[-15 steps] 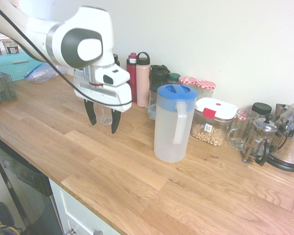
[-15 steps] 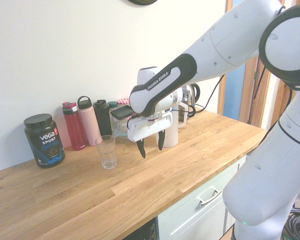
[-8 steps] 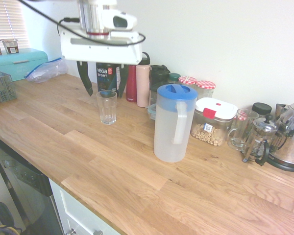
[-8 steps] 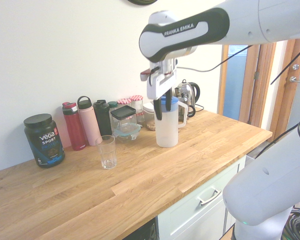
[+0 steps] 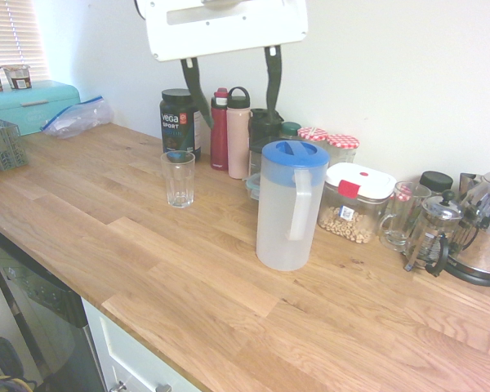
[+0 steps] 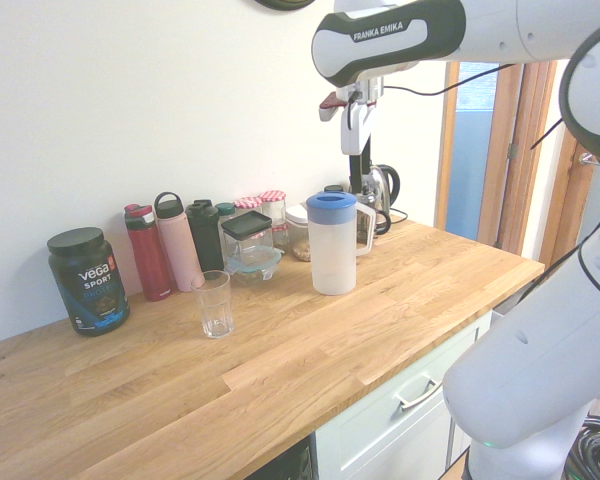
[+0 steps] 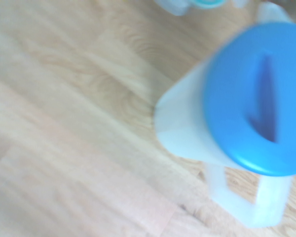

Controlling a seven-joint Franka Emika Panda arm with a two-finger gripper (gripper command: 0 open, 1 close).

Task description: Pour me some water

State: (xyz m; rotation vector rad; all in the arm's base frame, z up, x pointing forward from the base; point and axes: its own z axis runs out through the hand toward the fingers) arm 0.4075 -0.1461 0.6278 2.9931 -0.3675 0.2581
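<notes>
Looking at the first exterior view, I see the gripper [image 5: 231, 80] hanging high above the wooden countertop [image 5: 188, 269], its two dark fingers spread wide with nothing between them. The water pitcher [image 5: 290, 206], frosted with a round blue lid and a side handle, stands upright on the countertop below the gripper and a little toward the kettle side, well apart from the fingers. A small clear glass [image 5: 178, 179] stands on the other side of the pitcher, near a dark protein tub [image 5: 179, 121] and a row of bottles [image 5: 229, 131] along the wall. Beyond the pitcher sit a food container with a red clip [image 5: 357, 202] and a French press [image 5: 432, 232].

In the second exterior view, I see the gripper [image 6: 357, 140] up above the pitcher [image 6: 332, 243], clear of its lid and holding nothing. The glass [image 6: 213, 303] stands well apart from the pitcher, toward the protein tub [image 6: 86, 279].

In the wrist view, blurred, I look straight down on the pitcher [image 7: 227, 128]; its blue lid [image 7: 259, 98] and pale handle [image 7: 251, 200] show against the countertop [image 7: 69, 123].
</notes>
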